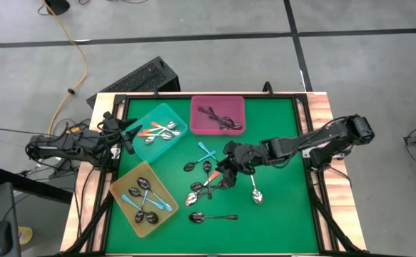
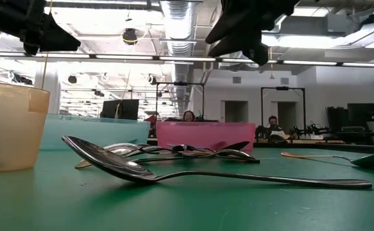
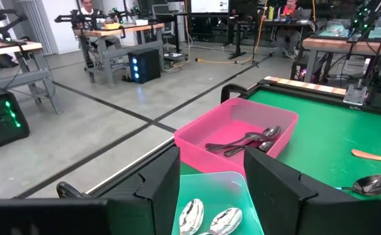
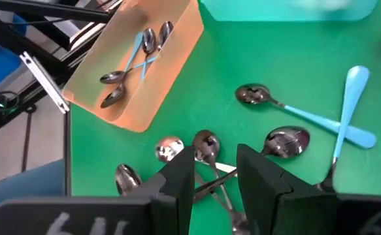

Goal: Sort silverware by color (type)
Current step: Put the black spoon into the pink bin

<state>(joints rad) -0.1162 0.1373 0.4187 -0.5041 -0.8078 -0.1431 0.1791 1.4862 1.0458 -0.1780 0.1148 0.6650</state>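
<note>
While left tool (image 1: 125, 135) waits part-open over teal tray (image 1: 180, 123), right tool (image 1: 225, 171) hovers part-open above spoons (image 1: 206, 187)

Grey concrete floor (image 1: 215, 18) is showing around the table, dark seam lines (image 1: 193, 37) crossing it. An orange cable (image 1: 75, 43) is trailing across the floor beyond the table's far left corner, a black computer tower standing just past that corner. Ceiling strip lights (image 2: 174, 13) are glowing over the room. Workbenches (image 3: 112, 29) and monitors (image 2: 119, 109) are standing at the back; people (image 2: 188, 116) are sitting there. White walls with dark-framed doorways (image 2: 283, 106) are closing the far side.
</note>
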